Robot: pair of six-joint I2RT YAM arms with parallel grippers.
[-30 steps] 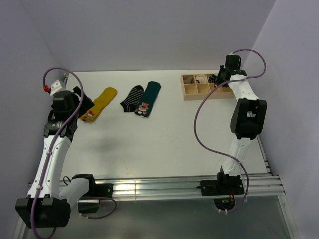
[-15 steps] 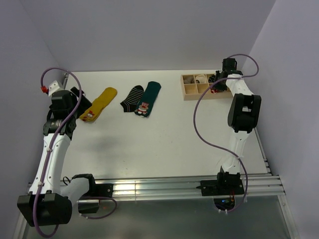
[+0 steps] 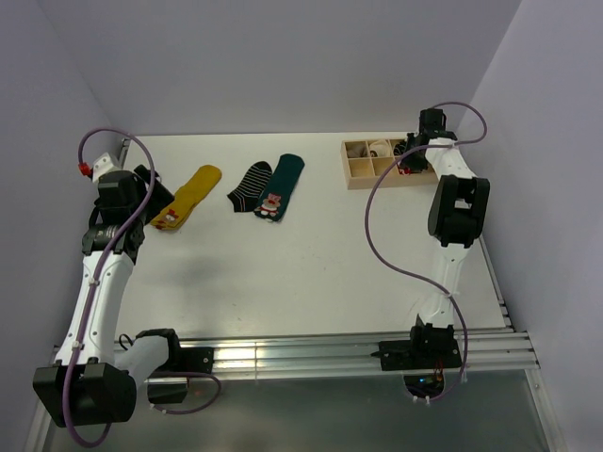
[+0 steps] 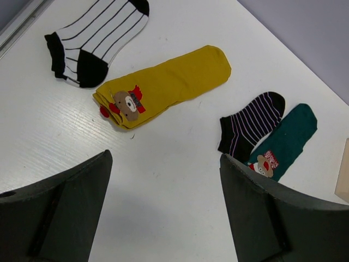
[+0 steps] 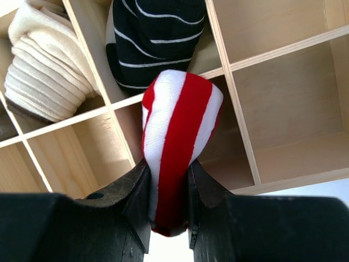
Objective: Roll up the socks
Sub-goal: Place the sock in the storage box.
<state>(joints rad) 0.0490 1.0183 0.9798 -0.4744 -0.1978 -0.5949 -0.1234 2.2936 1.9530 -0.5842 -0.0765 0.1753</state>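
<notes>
My right gripper is shut on a rolled red-and-white striped sock and holds it over a compartment of the wooden box. A rolled black sock with thin white stripes sits in the compartment behind. In the top view the right gripper is over the box. My left gripper is open and empty above the table, at the far left in the top view. A dark green sock with a bear figure, a black striped sock, a yellow sock and a white striped sock lie flat.
A rolled cream sock fills another compartment of the box. The table's left edge rail runs beside the white striped sock. Walls close the table at the back and sides.
The right arm has shifted a little left over the box between one second ago and now. The left arm has barely moved. The flat socks have not moved.
</notes>
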